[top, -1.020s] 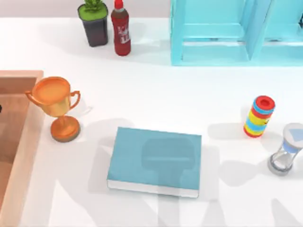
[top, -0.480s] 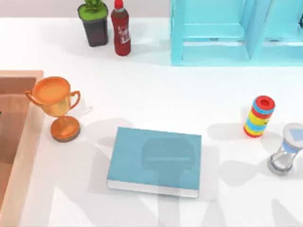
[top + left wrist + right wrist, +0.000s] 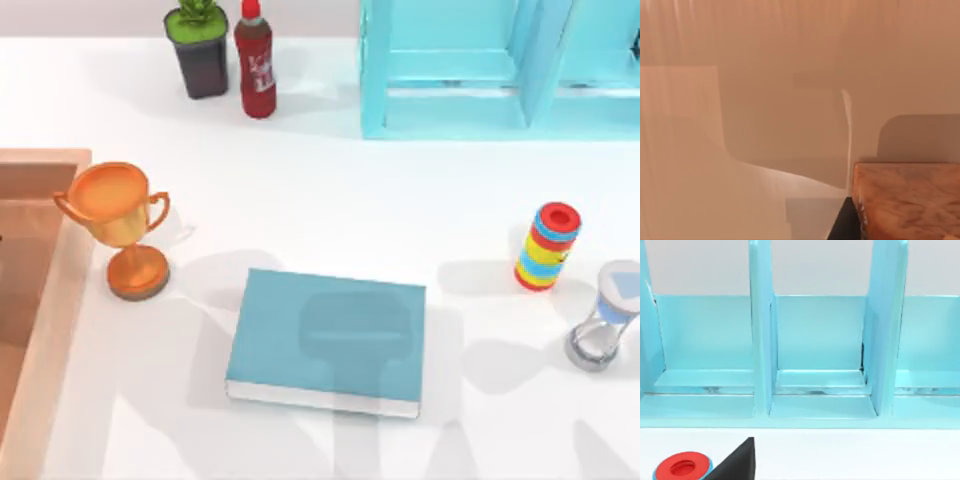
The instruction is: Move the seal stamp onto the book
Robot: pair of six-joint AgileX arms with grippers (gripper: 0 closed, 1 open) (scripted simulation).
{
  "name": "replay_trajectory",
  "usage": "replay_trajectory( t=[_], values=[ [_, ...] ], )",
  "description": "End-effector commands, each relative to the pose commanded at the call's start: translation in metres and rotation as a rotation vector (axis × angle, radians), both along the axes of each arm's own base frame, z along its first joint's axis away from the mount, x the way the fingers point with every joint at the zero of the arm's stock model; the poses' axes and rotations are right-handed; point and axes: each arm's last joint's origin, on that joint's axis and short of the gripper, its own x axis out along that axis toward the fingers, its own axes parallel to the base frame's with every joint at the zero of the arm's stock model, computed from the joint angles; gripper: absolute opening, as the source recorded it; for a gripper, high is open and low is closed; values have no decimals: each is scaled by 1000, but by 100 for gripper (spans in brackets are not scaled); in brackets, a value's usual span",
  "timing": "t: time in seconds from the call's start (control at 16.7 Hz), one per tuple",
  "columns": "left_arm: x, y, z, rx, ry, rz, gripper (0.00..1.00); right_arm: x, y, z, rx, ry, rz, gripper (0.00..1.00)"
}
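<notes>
The book (image 3: 327, 340), teal-blue with white page edges, lies flat near the table's front middle. An amber-brown block, the seal stamp (image 3: 907, 200), sits very close in the left wrist view, against tan wooden surfaces. A dark part of my left gripper (image 3: 842, 225) lies right beside the stamp's edge; I cannot see whether it holds the stamp. A dark part of my right gripper (image 3: 737, 462) shows in the right wrist view, which faces the shelf unit from above the right side of the table.
A wooden tray (image 3: 35, 300) lines the table's left edge, with a golden trophy (image 3: 120, 225) beside it. A striped cylinder (image 3: 547, 246) and an hourglass (image 3: 603, 318) stand at the right. The light-blue shelf unit (image 3: 480, 70), a red bottle (image 3: 255, 62) and a potted plant (image 3: 200, 48) stand at the back.
A small dark spot at the top view's left edge, over the wooden tray, has shrunk almost out of sight. Nothing on the table has moved.
</notes>
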Motion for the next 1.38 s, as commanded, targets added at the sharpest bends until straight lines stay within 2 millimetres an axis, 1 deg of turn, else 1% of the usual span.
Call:
replay_trajectory(
  t=[0.06, 0.12, 0.54, 0.66, 0.72, 0.84, 1.02, 1.2, 1.26, 1.38],
  values=[
    [0, 0, 0, 0, 0, 0, 2, 0, 0, 0, 0, 0, 0, 100],
    [0, 0, 0, 0, 0, 0, 0, 0, 0, 0, 0, 0, 0, 100],
    [0, 0, 0, 0, 0, 0, 0, 0, 0, 0, 0, 0, 0, 100],
    [0, -1, 1, 0, -2, -2, 0, 0, 0, 0, 0, 0, 0, 100],
    [0, -1, 5, 1, -5, 2, 0, 0, 0, 0, 0, 0, 0, 100],
    [2, -4, 22, 6, -20, 15, 0, 0, 0, 0, 0, 0, 0, 100],
    [5, -20, 63, 15, -67, 33, 0, 0, 0, 0, 0, 0, 0, 100],
    [5, -45, 107, 14, -110, 42, 0, 0, 0, 0, 0, 0, 0, 100],
    [4, -55, 118, 11, -116, 43, 0, 0, 0, 0, 0, 0, 0, 100],
    [2, -77, 134, 2, -108, 39, 0, 0, 0, 0, 0, 0, 0, 100]
  ],
)
